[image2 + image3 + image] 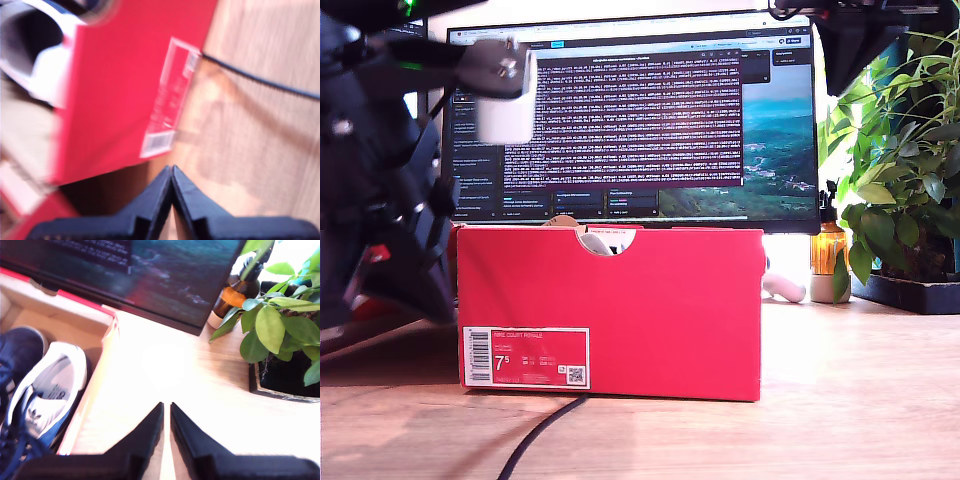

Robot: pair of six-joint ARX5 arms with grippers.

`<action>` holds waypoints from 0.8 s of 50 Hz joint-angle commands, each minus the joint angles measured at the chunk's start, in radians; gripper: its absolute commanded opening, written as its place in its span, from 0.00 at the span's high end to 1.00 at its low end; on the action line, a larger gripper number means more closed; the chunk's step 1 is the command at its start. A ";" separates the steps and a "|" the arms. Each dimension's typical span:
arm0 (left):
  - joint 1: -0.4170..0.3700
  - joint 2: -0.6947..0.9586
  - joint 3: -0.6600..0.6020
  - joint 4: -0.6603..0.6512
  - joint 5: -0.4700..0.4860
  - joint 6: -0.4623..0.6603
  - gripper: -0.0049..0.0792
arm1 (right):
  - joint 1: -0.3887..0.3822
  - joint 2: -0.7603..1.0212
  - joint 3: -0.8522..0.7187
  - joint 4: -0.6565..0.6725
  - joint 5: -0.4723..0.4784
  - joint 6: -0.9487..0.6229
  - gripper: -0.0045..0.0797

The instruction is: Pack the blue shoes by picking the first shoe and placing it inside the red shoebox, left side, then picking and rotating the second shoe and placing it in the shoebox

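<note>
Red is what you see first: the shoebox point(620, 310) stands on the wooden tabletop point(850, 390) at the middle of the exterior view, label side near, in front of the monitor point(640, 110). Both blue shoes point(35, 395) lie inside it, side by side. My first hand point(172, 172) hangs empty near the label end, jaws pressed together. My second hand point(166, 410) hovers over bare wood beside the box, jaws almost meeting, holding nothing. A plant point(905, 190) stands at the exterior view's right.

One red shoebox point(660, 310), two blue shoes point(30, 390) inside, two monitors point(650, 110), one plant point(900, 190), one bottle point(828, 250).
</note>
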 commanded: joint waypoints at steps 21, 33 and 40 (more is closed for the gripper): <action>0.354 -0.225 0.002 0.093 0.233 -0.028 0.96 | -0.008 -0.449 -0.557 0.297 -0.005 -0.028 0.96; 0.632 -0.234 0.001 0.139 0.471 -0.092 0.96 | -0.008 -0.622 -0.804 0.443 -0.004 -0.017 0.96; 0.708 -0.256 0.001 0.140 0.541 -0.109 0.96 | -0.008 -0.706 -0.900 0.481 -0.001 0.008 0.96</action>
